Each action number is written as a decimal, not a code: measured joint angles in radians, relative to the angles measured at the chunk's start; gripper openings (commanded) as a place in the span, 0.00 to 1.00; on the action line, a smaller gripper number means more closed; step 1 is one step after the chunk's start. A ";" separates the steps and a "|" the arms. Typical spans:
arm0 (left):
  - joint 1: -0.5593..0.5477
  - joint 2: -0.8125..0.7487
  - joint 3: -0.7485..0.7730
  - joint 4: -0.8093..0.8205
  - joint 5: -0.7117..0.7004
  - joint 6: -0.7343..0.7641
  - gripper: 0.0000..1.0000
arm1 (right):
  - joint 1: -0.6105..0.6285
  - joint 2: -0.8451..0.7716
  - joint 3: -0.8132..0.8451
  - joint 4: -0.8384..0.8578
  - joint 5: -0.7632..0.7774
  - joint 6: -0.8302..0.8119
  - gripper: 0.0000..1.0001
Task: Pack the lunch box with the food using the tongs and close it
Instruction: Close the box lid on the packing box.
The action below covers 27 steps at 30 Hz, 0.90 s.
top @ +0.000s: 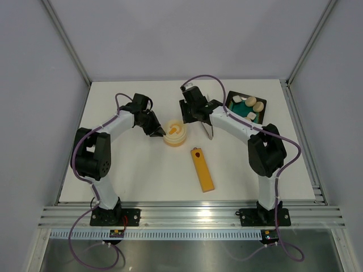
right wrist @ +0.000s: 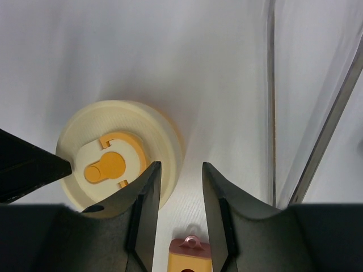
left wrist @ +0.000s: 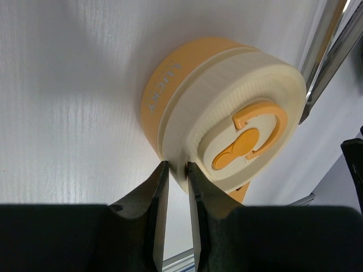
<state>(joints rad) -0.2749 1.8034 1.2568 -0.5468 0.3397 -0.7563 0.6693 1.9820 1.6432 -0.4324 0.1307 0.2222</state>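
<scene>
The cream-yellow lunch box (top: 175, 135) stands mid-table with its lid (left wrist: 238, 127) on, the orange mark facing up. My left gripper (left wrist: 177, 164) comes in from the left and is shut on the lid's ribbed rim. My right gripper (right wrist: 180, 165) hovers open just right of the lunch box (right wrist: 119, 158), nothing between its fingers. The silver tongs (top: 208, 129) lie on the table under the right arm, and their thin arms (right wrist: 326, 133) show at the right of the wrist view. Food pieces (top: 258, 105), cream ovals and white blocks, sit in the black tray.
A black square tray (top: 232, 98) with a green inside sits at the back right. A long orange-yellow bar (top: 202, 169) with a red dot lies in front of the lunch box, its reddish end (right wrist: 190, 255) just below my right fingers.
</scene>
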 measured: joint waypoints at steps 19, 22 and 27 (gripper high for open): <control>-0.002 0.013 0.012 -0.009 -0.003 0.001 0.22 | -0.010 0.061 0.003 -0.068 -0.098 0.015 0.35; -0.002 0.013 0.013 -0.009 -0.003 0.001 0.22 | -0.010 0.063 0.003 -0.070 -0.100 0.016 0.28; -0.002 0.013 0.013 -0.009 -0.003 0.001 0.22 | -0.010 0.063 0.002 -0.070 -0.118 0.019 0.21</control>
<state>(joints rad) -0.2768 1.8160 1.2694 -0.5560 0.3363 -0.7555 0.6590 2.0453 1.6451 -0.5026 0.0128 0.2413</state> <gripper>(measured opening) 0.220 0.234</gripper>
